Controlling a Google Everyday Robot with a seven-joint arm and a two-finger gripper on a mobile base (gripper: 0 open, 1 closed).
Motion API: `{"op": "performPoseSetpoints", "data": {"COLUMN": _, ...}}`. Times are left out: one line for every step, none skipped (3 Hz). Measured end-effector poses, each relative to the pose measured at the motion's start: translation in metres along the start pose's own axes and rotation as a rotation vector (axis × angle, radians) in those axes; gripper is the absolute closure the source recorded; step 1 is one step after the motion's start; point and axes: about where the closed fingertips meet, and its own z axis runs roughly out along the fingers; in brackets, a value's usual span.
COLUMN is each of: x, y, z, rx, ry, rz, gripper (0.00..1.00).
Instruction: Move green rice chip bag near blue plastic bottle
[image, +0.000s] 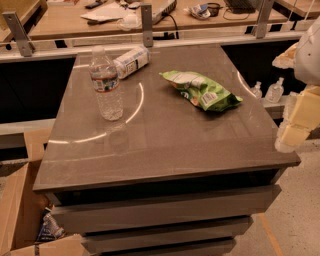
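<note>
The green rice chip bag lies flat on the grey table top, right of centre and toward the back. A white and blue drink can lies on its side at the back left of the table, well apart from the bag. My gripper hangs with the pale arm at the right edge of the view, just off the table's right edge and to the right of the bag, touching nothing.
A taller clear water bottle stands upright on the left, in front of the can. A cardboard box sits on the floor at the lower left. Small bottles stand beyond the right edge. A metal rail runs behind.
</note>
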Motion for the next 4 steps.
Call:
{"op": "performPoseSetpoints", "data": {"x": 0.0, "y": 0.0, "z": 0.0, "rx": 0.0, "ry": 0.0, "rz": 0.0, "gripper": 0.0}}
{"op": "performPoseSetpoints", "data": {"x": -0.005, "y": -0.008, "z": -0.003, "rx": 0.049, "ry": -0.091, "rz": 0.037, "gripper": 0.0}}
{"op": "performPoseSetpoints", "data": {"x": -0.004, "y": -0.031, "z": -0.003, "rx": 0.127, "ry": -0.28, "rz": 0.134, "gripper": 0.0}}
{"op": "performPoseSetpoints", "data": {"x": 0.001, "y": -0.064, "z": -0.002, "rx": 0.21, "ry": -0.445, "rz": 0.224, "gripper": 0.0}}
